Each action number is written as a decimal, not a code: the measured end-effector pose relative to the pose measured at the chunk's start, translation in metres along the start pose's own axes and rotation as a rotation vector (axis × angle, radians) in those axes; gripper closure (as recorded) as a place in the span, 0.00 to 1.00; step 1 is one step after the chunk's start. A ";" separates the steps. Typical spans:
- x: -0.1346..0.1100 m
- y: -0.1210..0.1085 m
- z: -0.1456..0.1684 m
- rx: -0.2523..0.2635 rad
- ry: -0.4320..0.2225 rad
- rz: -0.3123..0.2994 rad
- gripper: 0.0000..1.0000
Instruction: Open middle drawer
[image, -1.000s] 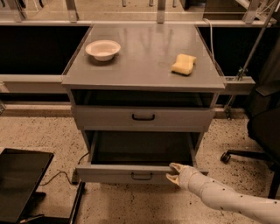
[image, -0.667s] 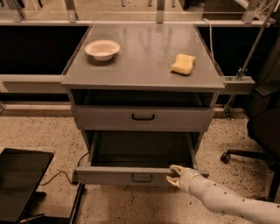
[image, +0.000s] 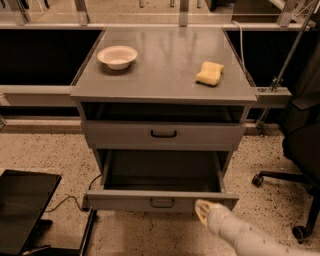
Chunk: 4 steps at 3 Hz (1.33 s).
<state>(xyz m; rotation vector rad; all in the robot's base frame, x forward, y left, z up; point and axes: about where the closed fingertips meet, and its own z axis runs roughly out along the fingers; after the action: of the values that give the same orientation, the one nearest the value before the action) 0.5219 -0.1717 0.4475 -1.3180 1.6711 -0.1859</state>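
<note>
One camera looks down from in front at the cabinet (image: 165, 65), the gripper (image: 202, 210) low, right of centre.

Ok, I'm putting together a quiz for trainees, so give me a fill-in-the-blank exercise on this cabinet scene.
1. The middle drawer stands pulled ____, its grey tray showing.
2. In the picture, the end effector is at that drawer's front, to the ____ of its black handle.
3. On the cabinet top, a white ____ sits apart from the yellow sponge.
Missing words: open; right; bowl.
</note>
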 end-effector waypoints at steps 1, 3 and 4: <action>0.004 0.059 -0.059 0.029 -0.013 -0.009 1.00; 0.007 0.101 -0.101 0.047 -0.019 -0.014 0.83; 0.007 0.101 -0.101 0.047 -0.019 -0.014 0.59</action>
<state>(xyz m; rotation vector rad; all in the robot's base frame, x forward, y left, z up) 0.3799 -0.1789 0.4329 -1.2926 1.6326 -0.2186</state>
